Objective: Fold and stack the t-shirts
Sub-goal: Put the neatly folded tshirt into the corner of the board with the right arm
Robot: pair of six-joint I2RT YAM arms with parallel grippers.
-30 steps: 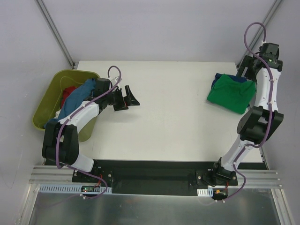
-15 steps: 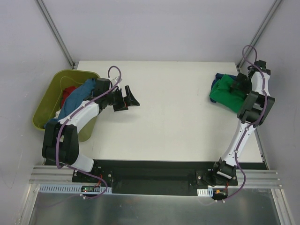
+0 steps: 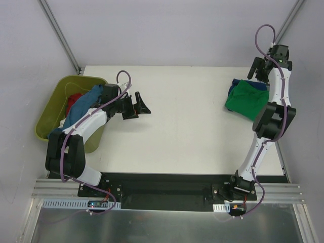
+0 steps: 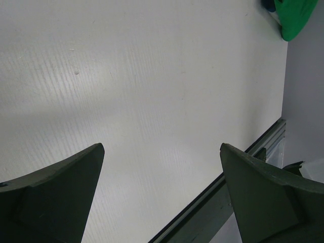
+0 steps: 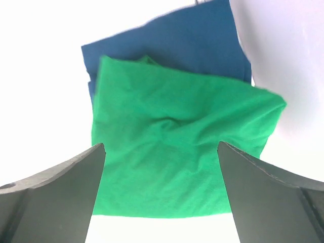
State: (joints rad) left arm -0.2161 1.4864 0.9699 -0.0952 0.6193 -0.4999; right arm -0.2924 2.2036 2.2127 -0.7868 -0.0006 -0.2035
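A folded bright green t-shirt (image 3: 246, 99) lies at the table's far right on top of a folded navy t-shirt (image 3: 234, 87). In the right wrist view the green one (image 5: 177, 126) covers most of the navy one (image 5: 172, 45). My right gripper (image 3: 258, 71) hangs open and empty above the stack's far edge (image 5: 161, 146). A mid-blue t-shirt (image 3: 83, 104) and a red t-shirt (image 3: 75, 98) lie crumpled in the olive-green tub (image 3: 50, 121) at the left. My left gripper (image 3: 137, 106) is open and empty above the bare table beside the tub (image 4: 162, 147).
The white table (image 3: 192, 131) ends at a black rail (image 3: 167, 177) in front. The tub hangs over the table's left edge. Grey walls stand close behind and to the right of the stack. The left wrist view shows the green shirt (image 4: 296, 17) far off.
My right gripper dipped down onto the green t-shirt half a second ago and has lifted off it, back towards the far edge. The left arm has not moved.
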